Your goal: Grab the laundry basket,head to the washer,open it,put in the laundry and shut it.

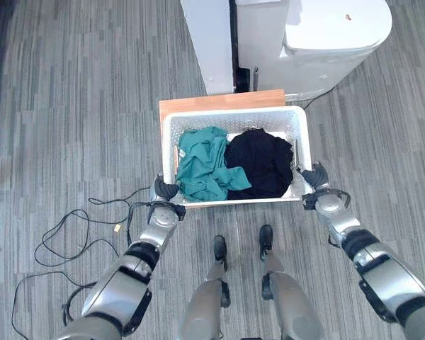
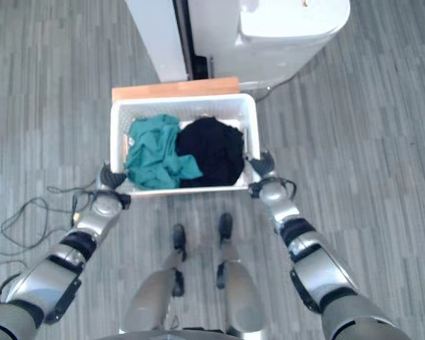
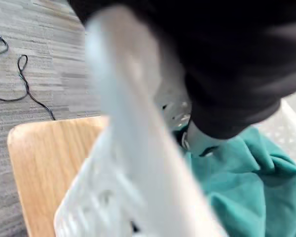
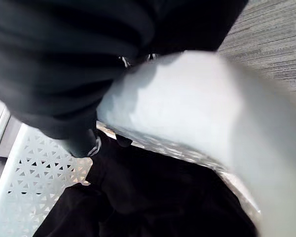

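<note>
**Both hands at the near corners of the laundry basket**

Closest to the camera are the 2 hands, each at a near corner of the white laundry basket [image 1: 297, 134]. Left hand [image 1: 166, 191] sits at the near left corner, and its dark cover lies over the rim; its wrist view shows the cover hooked over the white rim with a dark fingertip inside the basket, just above the teal cloth [image 1: 205, 163]. So this hand is still closing on the rim. Right hand [image 1: 314, 175] sits at the near right corner in the same way. In its wrist view the cover wraps over the rim and a fingertip reaches down inside, next to the black cloth [image 1: 261, 163], so it is also still closing on the rim.

The basket stands on a wooden table top above the grey floor [image 1: 71, 106]. Inside, the teal cloth fills the left half and the black cloth the right half, and the 2 touch in the middle. Behind the table stands the white washer [image 1: 326, 39], near the basket's far side.
</note>
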`<state>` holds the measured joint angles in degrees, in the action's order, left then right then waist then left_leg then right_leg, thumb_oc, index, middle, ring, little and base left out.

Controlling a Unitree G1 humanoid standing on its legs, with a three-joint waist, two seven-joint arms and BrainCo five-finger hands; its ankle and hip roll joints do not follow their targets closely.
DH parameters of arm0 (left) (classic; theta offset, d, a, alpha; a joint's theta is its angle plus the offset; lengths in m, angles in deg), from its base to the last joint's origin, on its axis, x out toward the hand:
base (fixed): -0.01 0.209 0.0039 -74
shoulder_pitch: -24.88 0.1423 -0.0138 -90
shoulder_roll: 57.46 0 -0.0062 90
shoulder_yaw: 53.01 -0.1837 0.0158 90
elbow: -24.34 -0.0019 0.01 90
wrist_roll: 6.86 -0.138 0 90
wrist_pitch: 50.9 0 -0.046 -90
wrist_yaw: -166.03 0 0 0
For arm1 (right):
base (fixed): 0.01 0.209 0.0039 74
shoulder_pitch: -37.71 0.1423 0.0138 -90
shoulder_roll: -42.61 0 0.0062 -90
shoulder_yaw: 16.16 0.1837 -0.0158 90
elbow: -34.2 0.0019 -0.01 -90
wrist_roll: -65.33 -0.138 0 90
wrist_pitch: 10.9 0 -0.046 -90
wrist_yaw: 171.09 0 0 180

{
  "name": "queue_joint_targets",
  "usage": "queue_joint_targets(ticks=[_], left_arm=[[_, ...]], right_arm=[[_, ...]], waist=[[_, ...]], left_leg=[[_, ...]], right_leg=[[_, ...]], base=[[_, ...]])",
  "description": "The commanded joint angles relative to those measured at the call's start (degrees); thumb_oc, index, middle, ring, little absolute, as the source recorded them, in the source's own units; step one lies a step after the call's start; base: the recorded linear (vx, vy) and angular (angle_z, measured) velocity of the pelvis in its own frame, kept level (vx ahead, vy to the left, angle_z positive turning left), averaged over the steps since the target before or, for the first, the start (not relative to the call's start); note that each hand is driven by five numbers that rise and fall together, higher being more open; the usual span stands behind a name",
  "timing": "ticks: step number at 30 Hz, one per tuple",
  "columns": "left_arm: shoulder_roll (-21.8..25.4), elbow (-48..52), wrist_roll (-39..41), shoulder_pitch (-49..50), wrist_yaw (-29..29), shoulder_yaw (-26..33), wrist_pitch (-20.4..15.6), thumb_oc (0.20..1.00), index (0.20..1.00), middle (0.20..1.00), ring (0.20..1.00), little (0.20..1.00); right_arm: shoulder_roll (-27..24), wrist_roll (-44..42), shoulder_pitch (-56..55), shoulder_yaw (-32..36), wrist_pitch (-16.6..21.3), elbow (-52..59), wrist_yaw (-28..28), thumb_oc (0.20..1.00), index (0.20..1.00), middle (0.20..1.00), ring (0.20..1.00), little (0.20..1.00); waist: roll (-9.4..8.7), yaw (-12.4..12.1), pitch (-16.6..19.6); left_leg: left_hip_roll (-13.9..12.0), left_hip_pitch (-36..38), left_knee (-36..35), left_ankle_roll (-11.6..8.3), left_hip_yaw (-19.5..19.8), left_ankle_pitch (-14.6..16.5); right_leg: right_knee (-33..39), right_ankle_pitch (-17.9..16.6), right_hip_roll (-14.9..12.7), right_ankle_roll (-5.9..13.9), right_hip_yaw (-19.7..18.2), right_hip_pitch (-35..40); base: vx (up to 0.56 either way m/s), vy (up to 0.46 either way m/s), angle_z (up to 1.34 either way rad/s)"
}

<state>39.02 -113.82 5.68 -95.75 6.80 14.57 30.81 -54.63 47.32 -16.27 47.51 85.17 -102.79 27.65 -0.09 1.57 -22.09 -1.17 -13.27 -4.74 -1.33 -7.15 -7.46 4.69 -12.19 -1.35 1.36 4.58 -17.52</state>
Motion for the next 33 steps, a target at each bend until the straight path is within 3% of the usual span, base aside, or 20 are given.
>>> queue_joint_targets(ticks=[1,6,11,17,21,22,27,28,29,31,33], left_arm=[[-4.2,0.8,-1.8,0.3,-2.1,-1.1,-3.8,0.200,0.200,0.200,0.200,0.200],[-3.1,17.6,-1.5,13.6,-5.8,3.8,-4.5,0.200,0.200,0.200,0.200,0.200],[-0.8,28.2,-2.8,23.4,-10.7,6.2,-4.1,0.200,0.200,0.200,0.200,0.200],[0.2,33.5,-2.4,29.4,-13.8,7.4,-3.9,0.200,0.200,0.200,0.200,0.200],[0.0,36.7,-1.1,32.1,-14.6,6.1,-3.8,0.200,0.200,0.200,0.200,0.200],[-0.2,36.8,-0.8,32.4,-15.1,5.4,-3.8,0.200,0.200,0.200,0.200,0.200],[0.3,37.7,-3.1,32.4,-16.7,2.1,-3.1,0.200,0.200,0.200,0.200,0.200],[0.8,38.9,-4.8,31.5,-16.8,0.3,-3.1,0.200,0.200,0.200,0.200,0.200],[0.8,38.8,-4.8,31.4,-16.8,0.3,-3.2,0.200,0.200,0.200,0.200,0.200],[1.2,39.1,-5.2,30.3,-16.5,-0.3,-3.3,0.200,0.200,0.200,0.200,0.200],[1.9,40.1,-5.1,29.5,-16.1,-0.3,-3.7,0.200,0.200,0.200,0.200,0.200]], right_arm=[[3.3,0.5,-2.6,-0.1,4.9,4.1,-2.8,0.200,0.200,0.200,0.200,0.200],[-1.4,6.3,-16.1,5.6,5.5,21.7,-5.7,0.200,0.200,0.200,0.200,0.200],[-4.5,9.8,-28.0,12.0,6.1,33.6,-8.6,0.200,0.200,0.200,0.200,0.200],[-4.6,10.8,-36.3,15.2,6.4,40.0,-10.9,0.200,0.200,0.200,0.200,0.200],[-4.1,11.2,-38.0,14.5,6.2,42.6,-11.8,0.200,0.200,0.200,0.200,0.200],[-4.1,11.3,-38.5,14.5,6.3,42.3,-12.0,0.200,0.200,0.200,0.200,0.200],[-3.4,11.5,-40.3,14.5,5.6,41.6,-12.1,0.200,0.200,0.200,0.200,0.200],[-3.2,11.4,-40.3,14.7,5.8,41.9,-11.7,0.200,0.200,0.200,0.200,0.200],[-3.1,11.4,-40.2,14.7,5.8,41.9,-11.7,0.200,0.200,0.200,0.200,0.200],[-2.8,11.3,-39.2,14.2,6.0,42.1,-11.3,0.200,0.200,0.200,0.200,0.200],[-2.4,11.5,-37.9,13.5,6.0,42.8,-11.0,0.200,0.200,0.200,0.200,0.200]], waist=[[-2.21,0.9,4.9],[-1.88,1.4,8.2],[-1.88,2.4,10.5],[-2.80,3.2,12.5],[-3.07,2.9,12.9],[-2.89,3.4,13.4],[-1.93,5.6,15.1],[-1.49,7.6,14.4],[-1.60,7.4,14.5],[-1.71,8.2,13.5],[-2.05,8.1,13.1]], left_leg=[[1.3,0.8,6.0,-0.82,-0.2,8.3],[1.0,7.2,5.2,-0.60,-0.6,10.1],[0.2,11.3,5.9,-1.20,-0.7,11.1],[-0.4,12.5,9.7,-1.67,-0.1,12.7],[1.9,11.6,9.9,-1.08,7.9,13.4],[2.0,12.0,9.0,-0.90,8.4,13.6],[2.0,15.2,5.5,0.41,4.1,13.4],[2.2,15.9,4.5,1.57,0.5,13.7],[2.3,15.7,4.5,1.54,0.3,13.4],[2.2,15.3,4.3,2.19,-3.7,13.7],[1.5,15.2,4.6,2.45,-8.2,14.1]], right_leg=[[-6.7,11.5,-1.2,4.51,-2.4,0.1],[-6.1,13.3,-0.7,4.03,-2.0,6.1],[-5.5,14.7,-0.3,3.47,-1.8,10.9],[-4.1,15.0,0.2,3.03,-2.0,14.6],[-4.1,14.5,0.7,2.96,-4.5,14.2],[-4.2,14.4,0.8,3.04,-5.0,14.1],[-3.6,12.9,1.6,3.98,-9.0,13.8],[-5.1,11.8,2.7,5.14,-12.8,11.5],[-5.1,11.6,2.7,5.13,-13.1,11.2],[-6.7,10.7,3.9,6.28,-15.2,8.3],[-8.2,10.4,3.9,7.00,-13.7,6.1]], base=[[0.05,-0.018,-0.02],[0.11,-0.036,-0.07],[0.09,-0.058,-0.02],[0.03,-0.063,0.09],[-0.03,0.022,-0.22],[0.02,0.066,-0.53],[-0.01,0.132,-0.58],[-0.14,0.144,-0.84],[-0.19,0.142,-0.85],[-0.16,0.049,-1.32],[-0.11,-0.010,-1.68]])
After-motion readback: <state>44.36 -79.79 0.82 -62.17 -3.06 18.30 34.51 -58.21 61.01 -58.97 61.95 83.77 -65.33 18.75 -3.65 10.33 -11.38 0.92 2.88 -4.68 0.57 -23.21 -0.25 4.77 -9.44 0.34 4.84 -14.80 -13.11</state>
